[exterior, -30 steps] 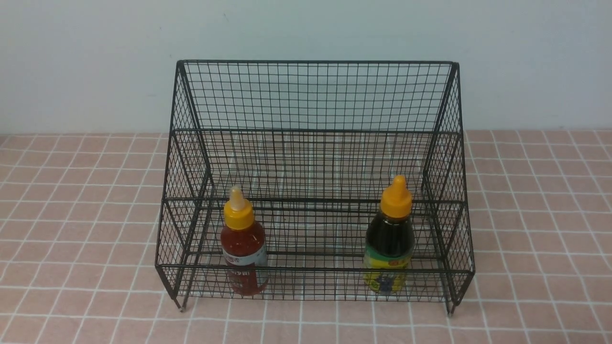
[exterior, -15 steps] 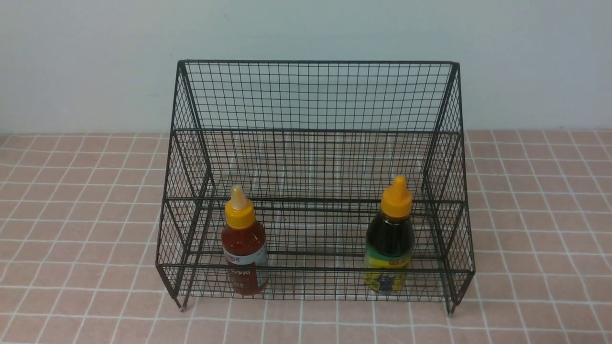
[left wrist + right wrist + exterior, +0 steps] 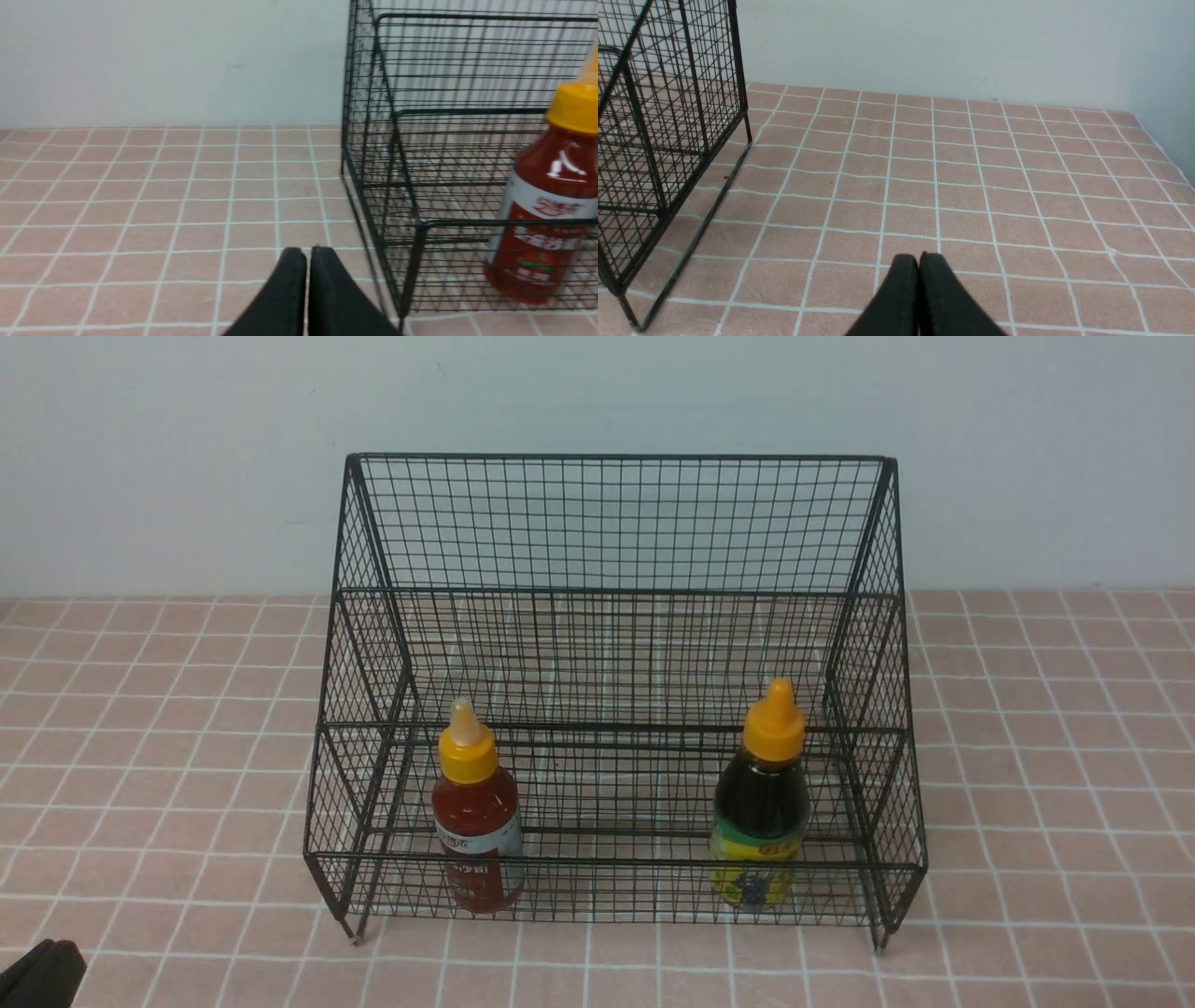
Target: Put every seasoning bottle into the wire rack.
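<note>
The black wire rack (image 3: 616, 523) stands at the middle of the table. The red sauce bottle (image 3: 476, 826) stands upright in its lower front tier at the left; it also shows in the left wrist view (image 3: 546, 205). The dark sauce bottle (image 3: 761, 817) stands upright in the same tier at the right. My left gripper (image 3: 307, 254) is shut and empty, low over the tiles left of the rack's front corner; its tip shows in the front view (image 3: 42, 971). My right gripper (image 3: 919, 259) is shut and empty over the tiles right of the rack (image 3: 668, 116).
The table wears a pink tiled cloth (image 3: 1046, 756) with white lines. A pale wall (image 3: 597, 392) rises right behind the rack. A side wall (image 3: 1171, 93) bounds the table's far right corner.
The black tip of my left gripper has come into the front view at the bottom left corner. The bottles and the rack have not moved.
</note>
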`<state>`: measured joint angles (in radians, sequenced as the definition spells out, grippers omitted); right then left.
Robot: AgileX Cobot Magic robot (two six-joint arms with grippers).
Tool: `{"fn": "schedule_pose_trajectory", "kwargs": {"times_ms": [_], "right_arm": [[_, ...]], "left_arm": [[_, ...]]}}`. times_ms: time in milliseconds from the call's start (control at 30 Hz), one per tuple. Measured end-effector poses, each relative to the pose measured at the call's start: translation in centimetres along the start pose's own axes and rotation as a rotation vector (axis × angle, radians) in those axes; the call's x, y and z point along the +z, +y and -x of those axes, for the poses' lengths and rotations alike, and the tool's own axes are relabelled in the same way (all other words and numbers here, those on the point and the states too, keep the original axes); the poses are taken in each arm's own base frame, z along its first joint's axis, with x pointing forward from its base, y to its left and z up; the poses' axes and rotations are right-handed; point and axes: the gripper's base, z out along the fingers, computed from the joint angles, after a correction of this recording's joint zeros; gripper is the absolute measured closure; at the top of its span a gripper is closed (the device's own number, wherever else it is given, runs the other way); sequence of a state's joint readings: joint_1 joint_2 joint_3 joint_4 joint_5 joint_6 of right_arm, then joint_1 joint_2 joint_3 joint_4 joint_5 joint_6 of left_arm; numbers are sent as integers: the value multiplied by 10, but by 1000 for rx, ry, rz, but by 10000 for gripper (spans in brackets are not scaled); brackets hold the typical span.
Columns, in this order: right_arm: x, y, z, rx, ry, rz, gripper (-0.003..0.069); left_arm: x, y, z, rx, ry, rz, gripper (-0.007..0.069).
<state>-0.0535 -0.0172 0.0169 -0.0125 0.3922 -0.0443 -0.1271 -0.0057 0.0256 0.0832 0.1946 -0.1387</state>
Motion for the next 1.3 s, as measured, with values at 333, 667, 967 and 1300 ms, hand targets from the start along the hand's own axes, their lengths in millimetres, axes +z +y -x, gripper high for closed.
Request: {"fn": "schedule_pose_trajectory", "kwargs": {"times_ms": [333, 667, 967, 1300], "right_arm": [[0, 0, 0, 2, 0, 0, 671], [0, 0, 0, 12, 0, 0, 671], [0, 0, 0, 25, 0, 0, 671], [0, 0, 0, 27, 0, 0, 671]], "left_arm": [[-1, 2, -13, 80, 139, 23, 631], [-2, 2, -16, 83, 172, 23, 631], [-2, 2, -16, 83, 172, 23, 631], [-2, 2, -16, 83, 172, 23, 631]]}}
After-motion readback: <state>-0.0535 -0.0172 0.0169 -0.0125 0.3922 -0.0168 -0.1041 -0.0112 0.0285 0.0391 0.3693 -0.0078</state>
